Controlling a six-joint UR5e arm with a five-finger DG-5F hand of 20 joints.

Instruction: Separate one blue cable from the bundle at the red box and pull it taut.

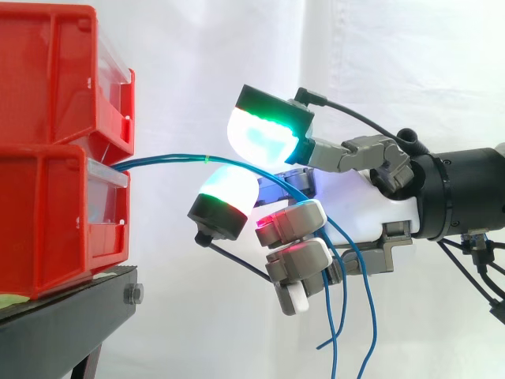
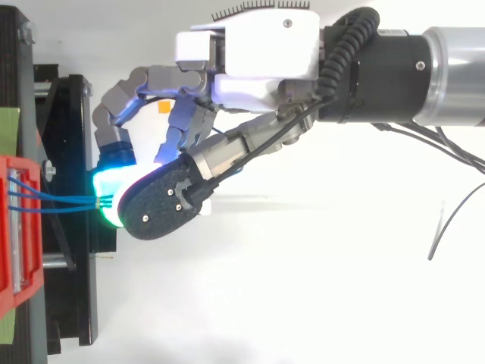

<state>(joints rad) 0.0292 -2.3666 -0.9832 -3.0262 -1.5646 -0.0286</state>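
Note:
Two red bins are stacked at the left, the upper bin (image 1: 55,71) on the lower bin (image 1: 47,221), which also shows as a red box (image 2: 19,227) from above. A bundle of thin blue cables (image 1: 166,160) leaves the gap between them and runs right, nearly level, to my hand (image 1: 355,197). From above the cables (image 2: 61,199) fan out of the box and meet at the glowing pads. One green-cyan fingertip (image 1: 264,130) sits above the cables and another fingertip (image 1: 229,189) below, pinching them. The other fingers are curled. Loose cable ends (image 1: 341,316) hang below the palm.
The bins rest on a black stand (image 1: 63,316), whose edge lies just left of my fingertips in the top view (image 2: 72,152). A white curtain backs the scene. The arm (image 2: 424,72) comes in from the right.

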